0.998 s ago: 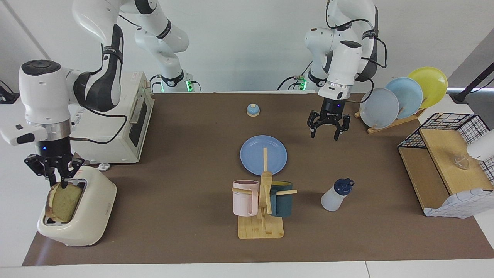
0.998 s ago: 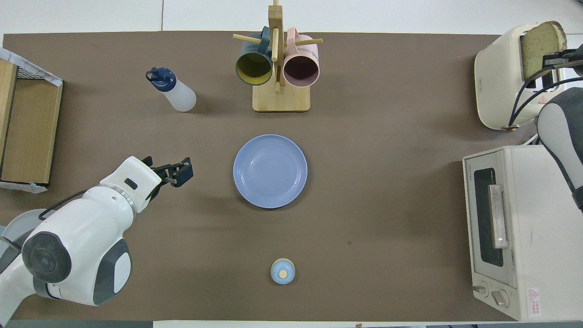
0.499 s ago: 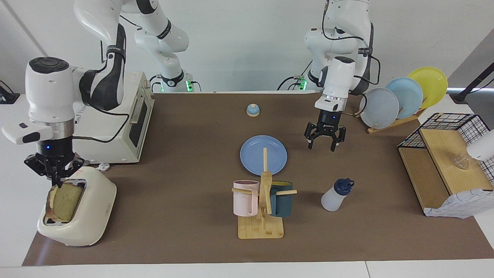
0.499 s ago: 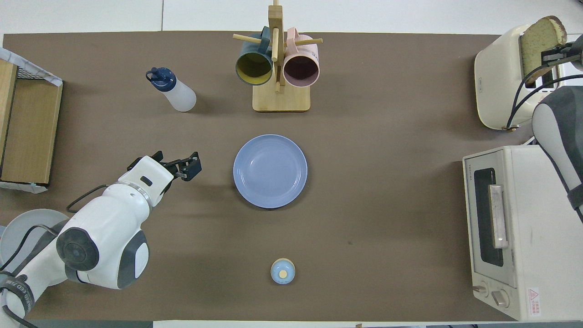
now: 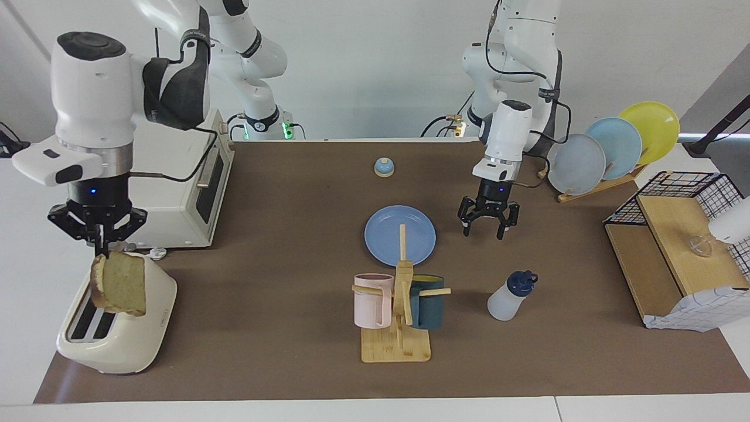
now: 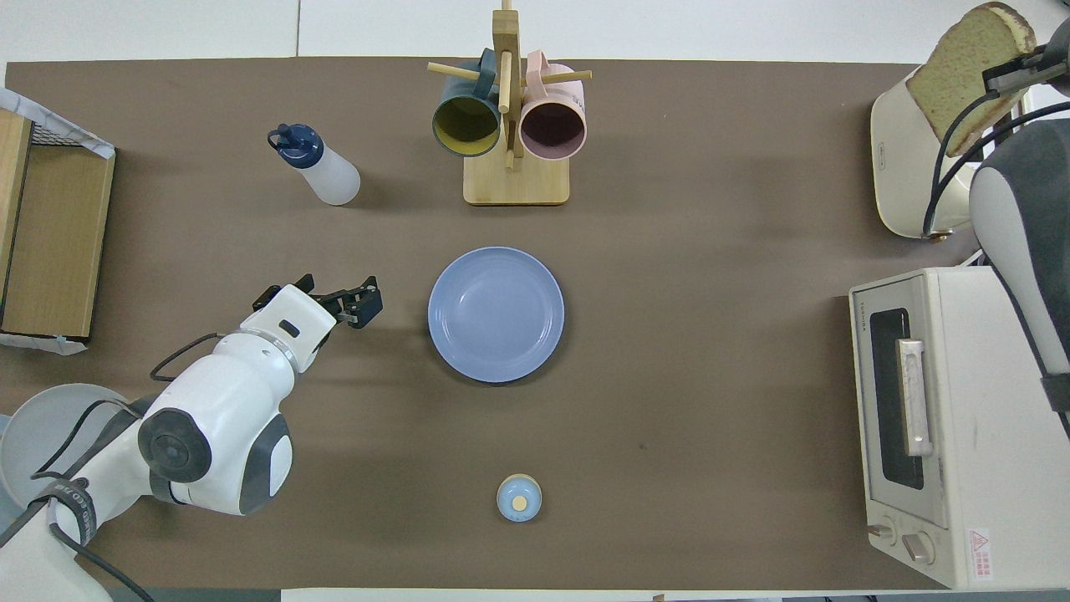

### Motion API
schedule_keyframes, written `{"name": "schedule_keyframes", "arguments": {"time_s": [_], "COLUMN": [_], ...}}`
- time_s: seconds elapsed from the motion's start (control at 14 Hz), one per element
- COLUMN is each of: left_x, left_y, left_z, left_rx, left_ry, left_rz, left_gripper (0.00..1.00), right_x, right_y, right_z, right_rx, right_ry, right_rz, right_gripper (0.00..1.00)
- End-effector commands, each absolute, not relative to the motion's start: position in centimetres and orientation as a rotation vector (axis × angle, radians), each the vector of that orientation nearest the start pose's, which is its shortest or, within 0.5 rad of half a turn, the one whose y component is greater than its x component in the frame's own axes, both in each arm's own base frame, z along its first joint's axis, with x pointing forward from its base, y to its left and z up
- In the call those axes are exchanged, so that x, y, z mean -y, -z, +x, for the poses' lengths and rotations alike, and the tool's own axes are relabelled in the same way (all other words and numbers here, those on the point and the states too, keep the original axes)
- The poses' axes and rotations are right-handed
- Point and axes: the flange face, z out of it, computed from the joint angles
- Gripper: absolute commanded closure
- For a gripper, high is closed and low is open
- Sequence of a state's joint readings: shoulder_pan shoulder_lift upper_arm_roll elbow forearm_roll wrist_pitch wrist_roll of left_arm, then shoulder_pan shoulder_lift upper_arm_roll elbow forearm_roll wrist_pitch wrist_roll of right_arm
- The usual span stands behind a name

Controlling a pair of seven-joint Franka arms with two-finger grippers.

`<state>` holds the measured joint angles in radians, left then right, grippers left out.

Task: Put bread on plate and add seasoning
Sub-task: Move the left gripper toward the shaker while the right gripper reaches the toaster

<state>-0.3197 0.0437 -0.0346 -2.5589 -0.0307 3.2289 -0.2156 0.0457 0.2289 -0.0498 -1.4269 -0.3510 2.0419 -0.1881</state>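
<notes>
Right claw (image 5: 98, 251) clenched on the top edge of the bread (image 5: 119, 283), lifted clear above the toaster (image 5: 126, 337) at the right arm's end of the table (image 5: 281, 246); slice hung upright, out of the slots. Left claw (image 5: 488, 224) spread wide, fingers released, over bare table just beside the plate (image 5: 387, 234), toward the left arm's end. Plate lay in the table's middle; seasoning (image 5: 508, 299) stood upright farther from the robots than the plate, beside the mug rack (image 5: 398, 328).
</notes>
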Motion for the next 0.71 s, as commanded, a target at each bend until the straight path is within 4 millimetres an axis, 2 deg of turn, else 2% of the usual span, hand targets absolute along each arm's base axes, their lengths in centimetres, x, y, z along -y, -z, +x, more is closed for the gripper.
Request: {"name": "schedule_keyframes", "arguments": {"time_s": [0.0, 0.07, 0.14, 0.21, 0.5, 0.64], "left_x": [18.4, 18.5, 18.5, 18.6, 18.3, 18.0], "left_y": [-31.4, -31.5, -31.7, -31.1, -31.1, -31.6], "left_z": [47.6, 47.8, 48.0, 48.2, 49.2, 50.1], "left_rx": [-0.204, -0.206, -0.206, -0.214, -0.237, -0.235], "left_ry": [0.995, 0.998, 1.006, 0.991, 0.996, 1.004], "left_rz": [-3.173, -3.172, -3.170, -3.171, -3.154, -3.143], "left_gripper": [0.00, 0.00, 0.00, 0.00, 0.00, 0.00], "right_x": [-3.7, -5.6, -8.6, -10.2, -15.4, -19.1], "right_y": [-63.7, -64.0, -63.9, -63.6, -62.5, -61.4], "right_z": [63.8, 63.3, 62.7, 62.2, 60.4, 58.8], "right_rx": [0.620, 0.660, 0.694, 0.646, 0.206, 0.022], "right_ry": [0.580, 0.568, 0.555, 0.537, 0.441, 0.395], "right_rz": [-3.403, -3.387, -3.353, -3.319, -3.061, -3.001], "right_gripper": [1.00, 1.00, 1.00, 1.00, 1.00, 1.00]}}
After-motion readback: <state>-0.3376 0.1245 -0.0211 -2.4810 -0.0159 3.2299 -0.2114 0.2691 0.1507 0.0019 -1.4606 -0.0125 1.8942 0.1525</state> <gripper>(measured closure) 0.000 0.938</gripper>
